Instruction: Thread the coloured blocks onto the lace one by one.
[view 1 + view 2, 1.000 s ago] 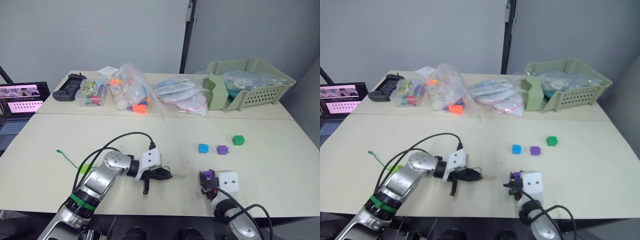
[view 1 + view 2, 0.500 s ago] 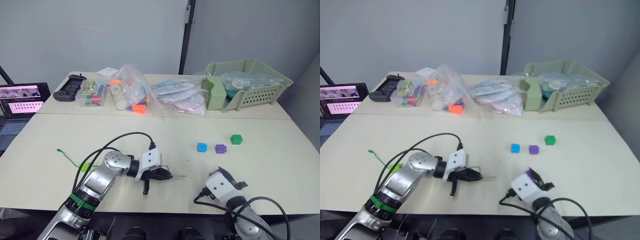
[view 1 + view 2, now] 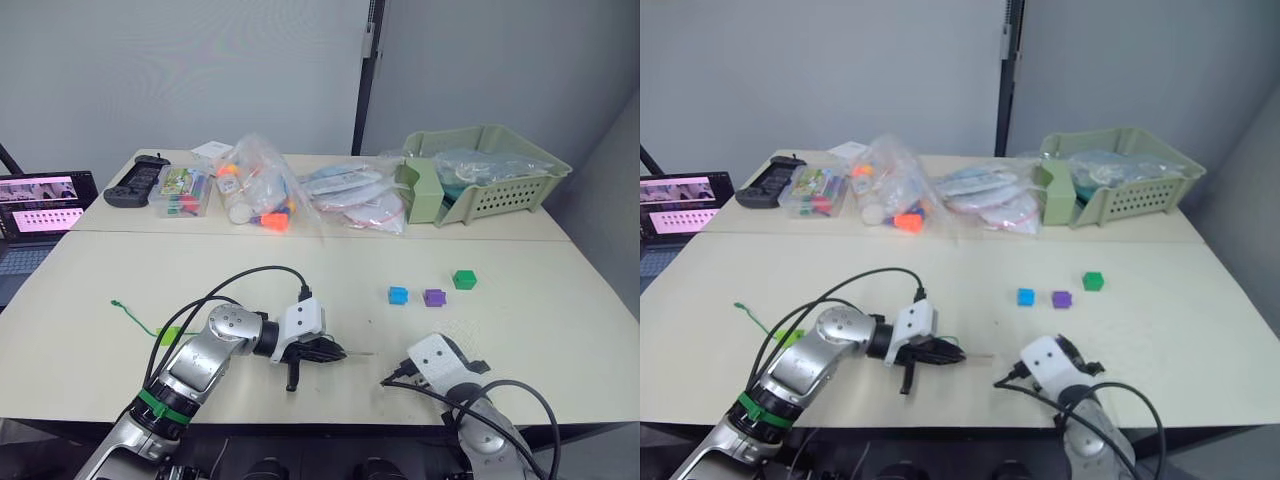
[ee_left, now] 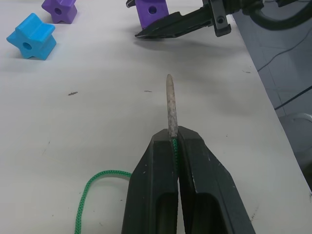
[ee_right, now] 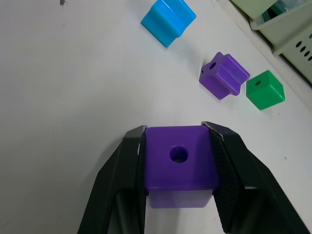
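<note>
The left end effector (image 4: 170,146) lay low over the pale tabletop (image 3: 500,250), its two black fingers (image 4: 200,190) pressed together on the green lace (image 4: 92,185) just behind the stiff pale tip (image 4: 169,105). The tip stuck straight out past the fingertips, above the tabletop, and pointed toward the right end effector. Behind the grip the cord curled away in a loop on the surface, and its far end, with the small knot (image 3: 116,302), lay well off to the robot's left.

The right end effector (image 5: 179,161) was clamped on a purple cube block (image 5: 180,163), one finger on each flat side (the block's round hole faced the wrist camera). In the left wrist view this same block (image 4: 151,8) sat between the right arm's black fingers beyond the lace tip, apart from it.

Three more blocks stood loose on the tabletop farther out, in a short row: a blue block (image 3: 398,295), a purple star-shaped block (image 3: 434,297) just beside it, and a dark green cube (image 3: 463,279) a little farther back and to the right. A lime green block (image 3: 170,335) lay near the left arm, beside the cord.

At the back of the tabletop sat a pale green basket (image 3: 490,180), clear bags of toys (image 3: 255,190), and a black controller (image 3: 135,180).
</note>
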